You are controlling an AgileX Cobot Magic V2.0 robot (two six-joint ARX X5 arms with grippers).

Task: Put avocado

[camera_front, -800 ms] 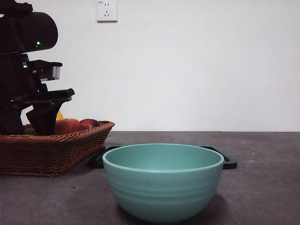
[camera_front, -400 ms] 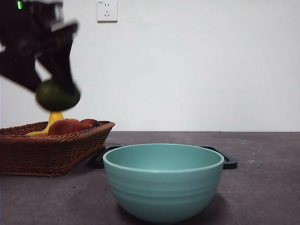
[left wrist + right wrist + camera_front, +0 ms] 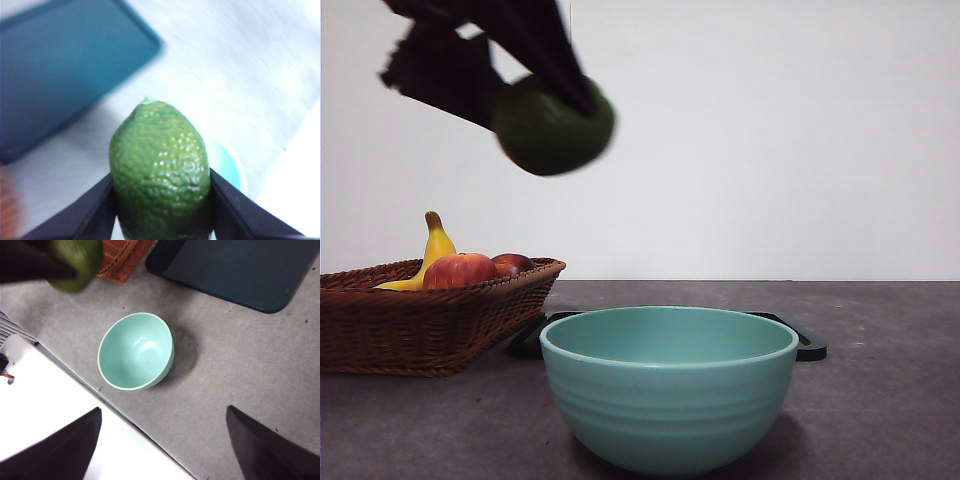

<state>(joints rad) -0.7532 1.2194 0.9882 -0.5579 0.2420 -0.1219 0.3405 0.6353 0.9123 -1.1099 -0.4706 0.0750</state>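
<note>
My left gripper [image 3: 535,95] is shut on the avocado [image 3: 552,128], a dull dark-green pebbly fruit, and holds it high in the air between the wicker basket [image 3: 430,320] and the mint-green bowl [image 3: 668,385]. In the left wrist view the avocado [image 3: 160,170] fills the gap between my two jaws, with the bowl [image 3: 227,165] partly hidden behind it. The right wrist view shows the avocado [image 3: 75,262] from above, off to one side of the bowl [image 3: 136,351]. My right gripper [image 3: 162,440] is open, empty and high over the table.
The basket holds a banana [image 3: 432,250] and red-yellow apples [image 3: 460,270]. A dark flat tray [image 3: 798,338] lies behind the bowl, also seen in the right wrist view [image 3: 235,270]. A wall socket is hidden behind the arm.
My left gripper closed on the avocado in the basket, lifted it out and carried it up and rightward toward the bowl. The bowl and basket have not moved.
</note>
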